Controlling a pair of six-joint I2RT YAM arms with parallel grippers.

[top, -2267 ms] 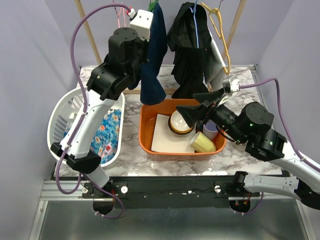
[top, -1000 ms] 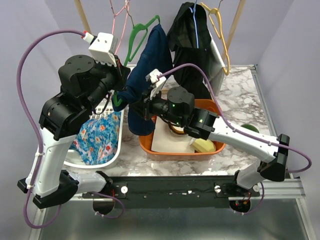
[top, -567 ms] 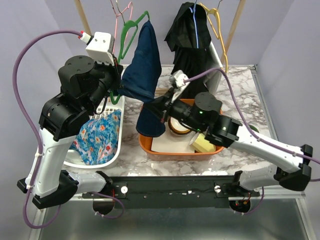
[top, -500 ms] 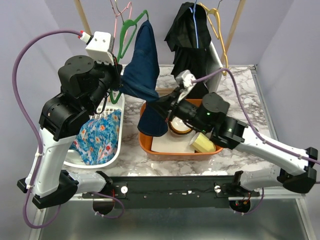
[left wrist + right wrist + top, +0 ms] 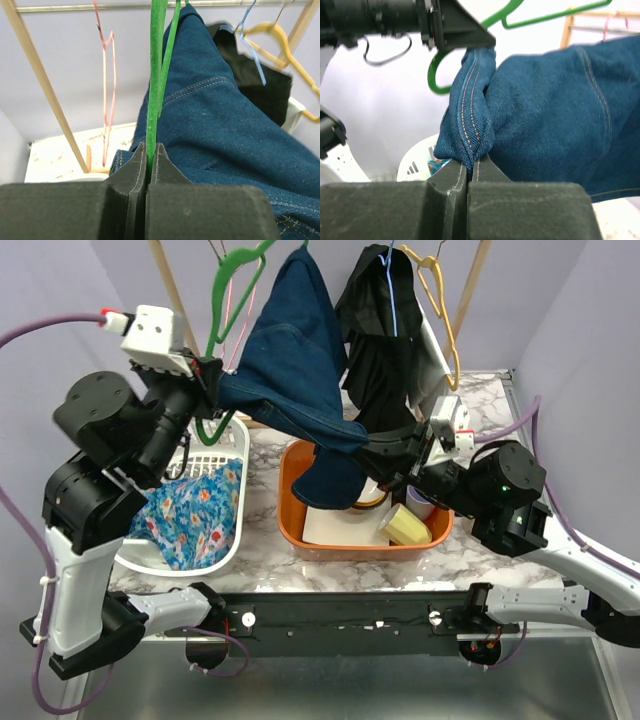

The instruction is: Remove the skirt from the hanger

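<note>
The dark blue denim skirt [image 5: 290,345] is draped over a green hanger [image 5: 235,260] and stretched out sideways between my two arms. My left gripper [image 5: 210,378] is shut on the hanger's thin green bar [image 5: 155,75], with the denim [image 5: 225,125] just to the right of the fingers. My right gripper [image 5: 363,452] is shut on a bunched seam of the skirt [image 5: 475,115], which rises straight out of its closed fingers [image 5: 472,167]. The hanger's hook [image 5: 437,75] and arm show behind the cloth.
An orange bin [image 5: 290,515] with cups and paper sits below the skirt. Left of it stands a white basket [image 5: 115,495] holding floral cloth. A black garment [image 5: 385,335], a yellow hanger [image 5: 440,295] and a pink hanger [image 5: 105,75] hang on the wooden rack [image 5: 40,85].
My right gripper closed on the skirt and drew it toward the right. My left arm lifted the hanger higher and leftward, so the skirt now spreads between them.
</note>
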